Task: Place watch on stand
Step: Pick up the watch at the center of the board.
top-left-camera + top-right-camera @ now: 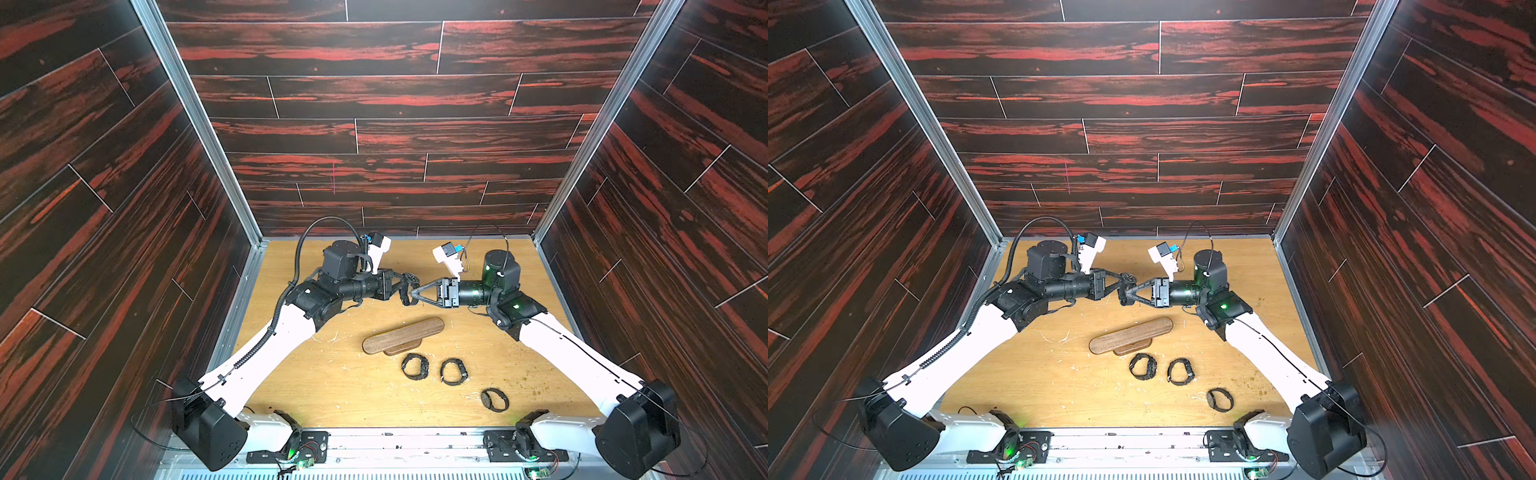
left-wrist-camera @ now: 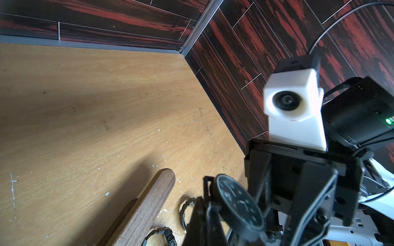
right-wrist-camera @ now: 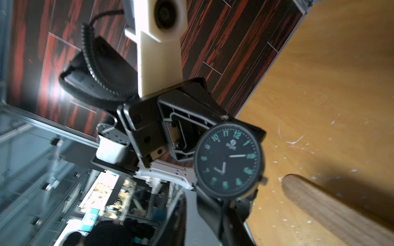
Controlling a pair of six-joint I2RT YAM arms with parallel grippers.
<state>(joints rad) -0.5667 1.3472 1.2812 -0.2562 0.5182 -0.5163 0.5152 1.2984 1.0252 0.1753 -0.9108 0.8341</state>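
Left gripper [image 1: 409, 285] pinches the watch [image 3: 228, 159], right gripper [image 1: 414, 293] is closing on its strap [image 1: 404, 298]: hold it wide for the stand [image 1: 403, 336]

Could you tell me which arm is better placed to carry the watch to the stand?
Left, probably: the left gripper is shut on the watch, raised behind the stand; the right gripper only has its tips at the hanging strap.

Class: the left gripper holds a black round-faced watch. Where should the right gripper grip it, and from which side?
Probably the strap of the black round-faced watch, beside its dial, from the robot's right, opposite the left gripper: it is a thin exposed band the jaws can span.
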